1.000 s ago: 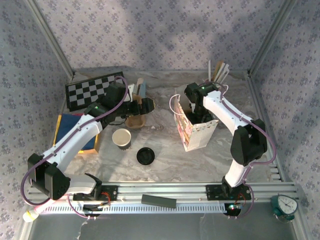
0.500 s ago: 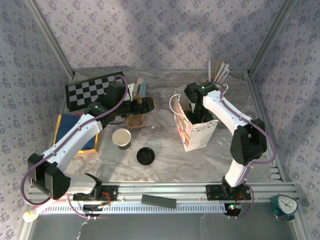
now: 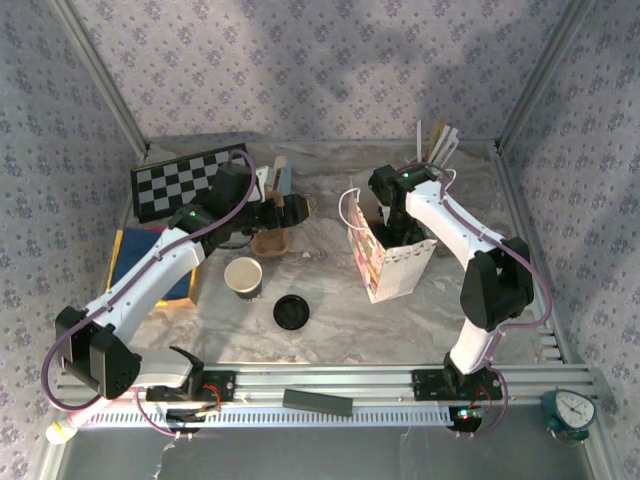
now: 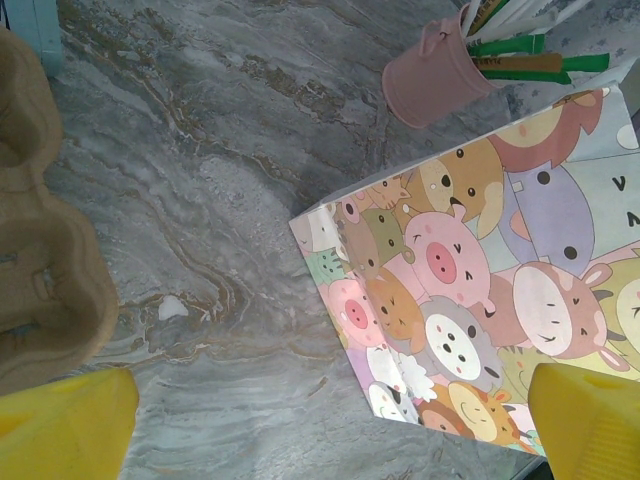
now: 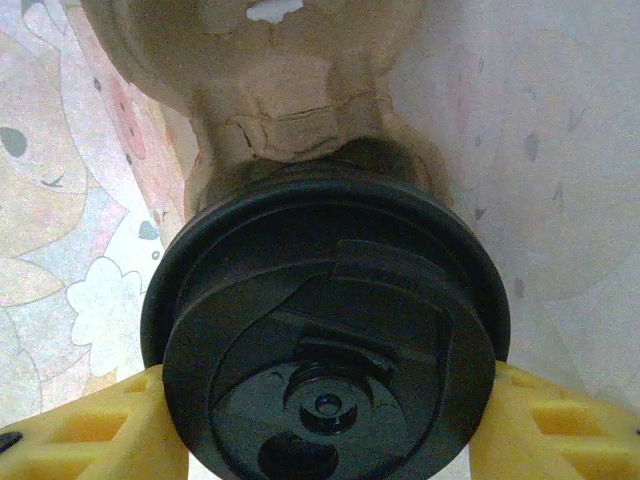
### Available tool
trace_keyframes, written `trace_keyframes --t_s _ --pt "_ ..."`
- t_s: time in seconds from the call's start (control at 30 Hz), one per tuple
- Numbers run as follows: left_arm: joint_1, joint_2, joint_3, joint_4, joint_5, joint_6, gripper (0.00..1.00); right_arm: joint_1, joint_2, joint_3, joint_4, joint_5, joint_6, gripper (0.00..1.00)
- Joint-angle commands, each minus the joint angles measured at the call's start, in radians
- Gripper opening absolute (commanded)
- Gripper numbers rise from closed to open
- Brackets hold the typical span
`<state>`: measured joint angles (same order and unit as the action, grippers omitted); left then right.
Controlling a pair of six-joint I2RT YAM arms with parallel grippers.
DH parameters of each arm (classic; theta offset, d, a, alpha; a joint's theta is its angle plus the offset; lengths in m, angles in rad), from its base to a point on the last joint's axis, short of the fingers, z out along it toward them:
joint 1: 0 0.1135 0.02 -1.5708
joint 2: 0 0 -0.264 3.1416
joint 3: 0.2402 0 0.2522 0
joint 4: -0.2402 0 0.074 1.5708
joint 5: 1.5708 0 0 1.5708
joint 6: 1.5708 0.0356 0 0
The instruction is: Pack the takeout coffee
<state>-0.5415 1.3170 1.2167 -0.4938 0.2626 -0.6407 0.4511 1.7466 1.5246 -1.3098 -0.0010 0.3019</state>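
Top view, far left: checkerboard (image 3: 185, 180) lies flat at the back of the desk (image 3: 330, 290), with a blue-and-yellow book (image 3: 135, 262) nearer the front beside the left arm. Left arm reaches toward the desk's middle; left fingers (image 3: 288, 210) hang above a brown pulp cup carrier (image 3: 272, 241). In the left wrist view the two yellow pads (image 4: 60, 425) stand wide apart with nothing between them, so they are open and empty. The carrier sits at that view's left edge and bare marble lies below. Just in front of the carrier stands a lidless cup (image 3: 243, 277) with a white inside, and a loose flat black lid (image 3: 291, 312) lies nearer the front, apart from it. Right of centre stands the cartoon-animal paper bag (image 3: 388, 262), upright with its mouth open. The right arm bends down into that mouth. In the right wrist view the right fingers (image 5: 560, 430) press against both sides of the takeout coffee (image 5: 325, 330), clamped on it with its black lid facing the camera. The cup is inside the bag, printed wall to its left, pale wall to its right. A brown moulded pulp shape (image 5: 280, 90) shows beyond the cup; I cannot tell whether they touch. Back right: pink cup of sticks (image 3: 437, 142) — behind the bag, apart from it.
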Motion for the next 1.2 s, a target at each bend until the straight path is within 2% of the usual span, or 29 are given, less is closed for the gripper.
trace_keyframes --t_s 0.0,1.17 --pt "-0.005 0.003 0.038 0.005 0.009 0.002 1.00 -0.009 0.061 -0.046 0.003 0.004 0.003 0.61" --pt "-0.003 0.005 0.042 -0.003 -0.009 -0.001 1.00 -0.013 0.042 -0.029 -0.011 0.002 0.009 0.61"
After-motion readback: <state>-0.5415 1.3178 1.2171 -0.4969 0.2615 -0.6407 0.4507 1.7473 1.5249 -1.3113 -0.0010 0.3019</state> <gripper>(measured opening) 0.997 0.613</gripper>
